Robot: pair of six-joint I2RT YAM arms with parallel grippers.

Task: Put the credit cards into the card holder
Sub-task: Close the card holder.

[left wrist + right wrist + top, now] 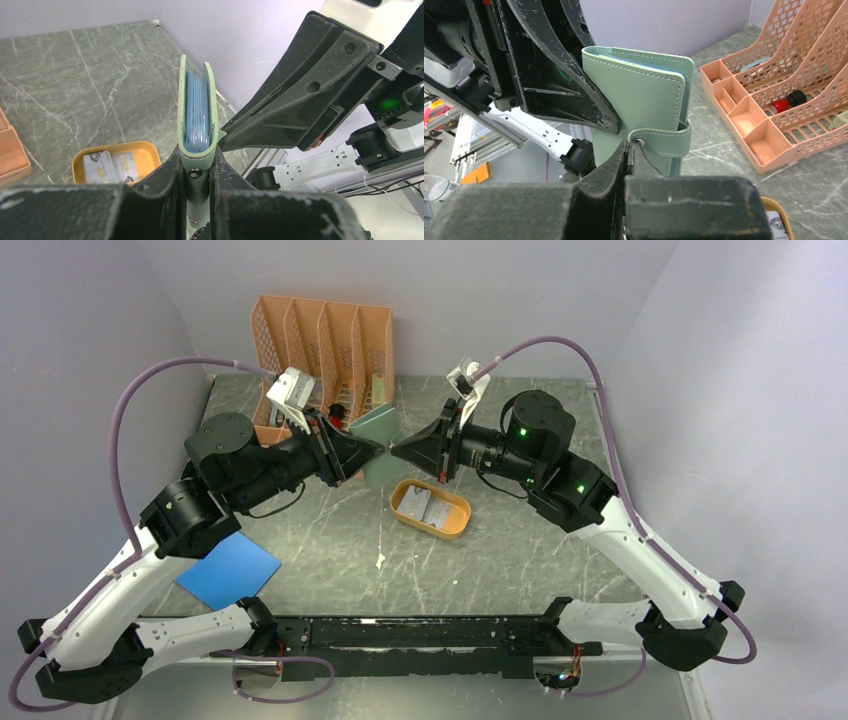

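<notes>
I have the card holder (644,95) mid-air above the worktop (75,85), left tool (198,165) pinching one edge, right tool (629,150) pressed together on its strap (664,141), credit cards (110,167) in the orange tray (145,150) below; if I tug the strap hard, the holder may slip free and drop.

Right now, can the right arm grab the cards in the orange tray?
Probably not: the right gripper is shut on the card holder. The credit cards lie uncovered in the orange tray.

The card holder (380,422) stands on edge between my left gripper (383,447) and my right gripper (395,450). Before it lies the tray (455,526) with cards (427,502) in it; behind it, the rack (320,340).
</notes>
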